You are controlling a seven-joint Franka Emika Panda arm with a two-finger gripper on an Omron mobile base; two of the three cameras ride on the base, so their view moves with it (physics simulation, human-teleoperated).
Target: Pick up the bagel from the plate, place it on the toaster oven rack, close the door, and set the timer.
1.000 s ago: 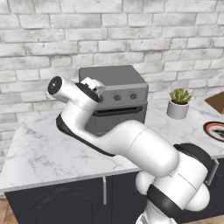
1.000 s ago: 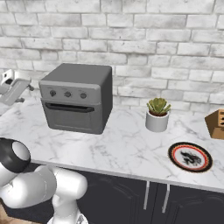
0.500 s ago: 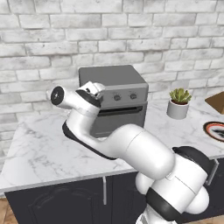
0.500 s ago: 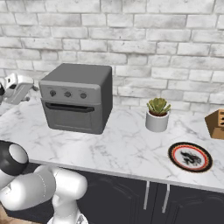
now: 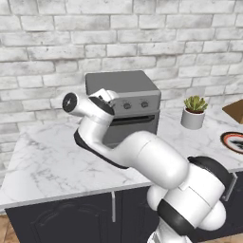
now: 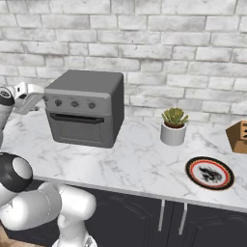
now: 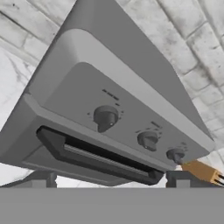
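The grey toaster oven (image 6: 84, 108) stands on the counter with its door (image 6: 79, 129) shut and the bar handle (image 7: 100, 157) across the top of it. Behind the door, the rack and the bagel are hidden. The plate (image 6: 210, 172) lies far to the right with no bagel on it. My gripper (image 7: 109, 180) is open and holds nothing. It hovers just off the oven's front left corner (image 5: 107, 97), facing the row of three knobs. The left knob (image 7: 105, 117) lies straight ahead of it. Seen from the right base, my gripper (image 6: 41, 98) is beside that knob (image 6: 58, 102).
A potted plant (image 6: 173, 126) stands right of the oven. A wooden knife block (image 6: 239, 135) sits at the far right by the brick wall. The plate's edge (image 5: 233, 141) also shows at the right. Marble counter (image 5: 42, 161) stretches left of the oven.
My hand has moved right, closer to the oven's front and its left knob. The oven, plate and plant have not moved.
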